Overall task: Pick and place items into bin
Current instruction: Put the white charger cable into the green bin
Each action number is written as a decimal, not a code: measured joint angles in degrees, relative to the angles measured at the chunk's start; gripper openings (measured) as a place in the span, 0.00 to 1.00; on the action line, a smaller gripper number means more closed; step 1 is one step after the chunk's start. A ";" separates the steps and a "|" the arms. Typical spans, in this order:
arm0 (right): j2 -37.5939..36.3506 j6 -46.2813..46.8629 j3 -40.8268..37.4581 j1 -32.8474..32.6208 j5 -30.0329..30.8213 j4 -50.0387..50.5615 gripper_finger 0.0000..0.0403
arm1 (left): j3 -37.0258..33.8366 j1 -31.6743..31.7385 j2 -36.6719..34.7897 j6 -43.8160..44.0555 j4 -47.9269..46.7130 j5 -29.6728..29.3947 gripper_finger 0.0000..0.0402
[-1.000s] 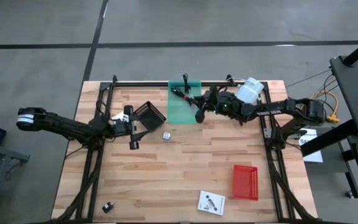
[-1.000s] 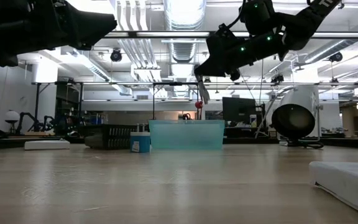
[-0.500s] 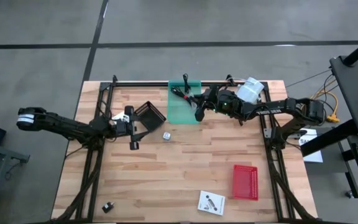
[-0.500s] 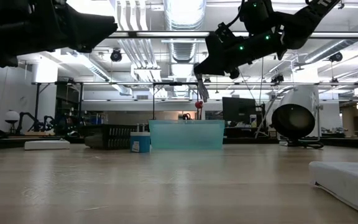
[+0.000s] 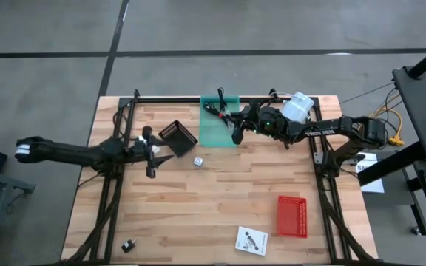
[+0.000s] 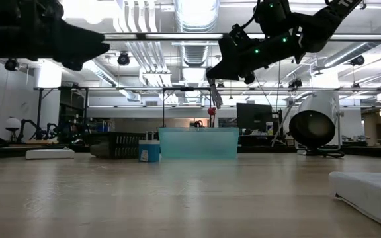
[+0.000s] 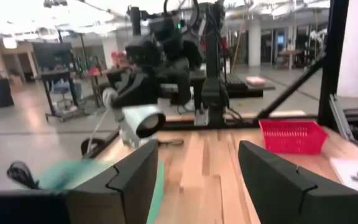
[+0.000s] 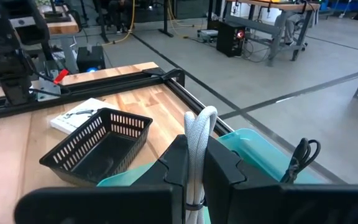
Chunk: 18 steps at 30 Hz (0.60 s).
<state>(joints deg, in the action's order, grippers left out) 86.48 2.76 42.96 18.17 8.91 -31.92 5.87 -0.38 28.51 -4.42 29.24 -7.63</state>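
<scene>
Partly hidden: white cable [image 8: 197,155] between fingers [image 8: 173,163].

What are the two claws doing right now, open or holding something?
Left gripper: open, holding nothing, above the table near the black basket.
Right gripper: shut on a looped white cord, over the teal bin.

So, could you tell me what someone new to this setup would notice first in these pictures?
Probably the right claw, raised over the translucent green bin at the table's far edge and shut on a looped white cable. A coiled black cable already lies in that bin. After that, the bright red basket near the table's front right, and the left claw, open, beside the black basket.
</scene>
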 joint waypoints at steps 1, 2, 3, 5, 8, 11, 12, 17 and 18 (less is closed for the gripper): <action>0.00 0.00 0.00 0.00 -0.02 0.00 0.04 | 0.00 0.00 -2.19 0.89 -3.16 0.01 0.52; 0.00 0.02 0.00 0.00 -0.05 0.00 0.04 | 0.00 0.00 -4.06 1.56 -6.27 0.01 0.52; 0.00 0.04 0.00 0.00 -0.08 0.00 0.04 | 0.00 0.00 -5.60 2.33 -8.99 0.01 0.52; 0.00 0.02 0.00 0.00 -0.09 0.00 0.04 | -0.13 0.00 -8.10 2.66 -12.42 0.01 0.52; 0.00 0.06 0.00 0.00 -0.10 0.00 0.04 | -1.01 0.00 -11.56 2.64 -14.84 0.03 0.52; 0.00 0.05 0.00 0.00 -0.10 0.00 0.04 | -2.13 0.00 -14.04 2.64 -17.61 0.01 0.52; 0.00 0.08 0.00 0.00 -0.11 0.00 0.04 | -2.64 0.00 -14.62 2.64 -17.93 0.04 0.52; 0.00 0.09 0.00 0.00 -0.11 -0.02 0.04 | -4.83 0.00 -16.33 2.61 -18.24 0.07 0.52; 0.00 0.09 0.00 0.00 -0.09 -0.02 0.04 | -5.13 0.00 -16.38 2.62 -18.04 0.07 0.52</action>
<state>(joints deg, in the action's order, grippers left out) 86.48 2.85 42.96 18.17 8.82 -31.94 0.74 -0.38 12.14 -1.80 11.20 -7.57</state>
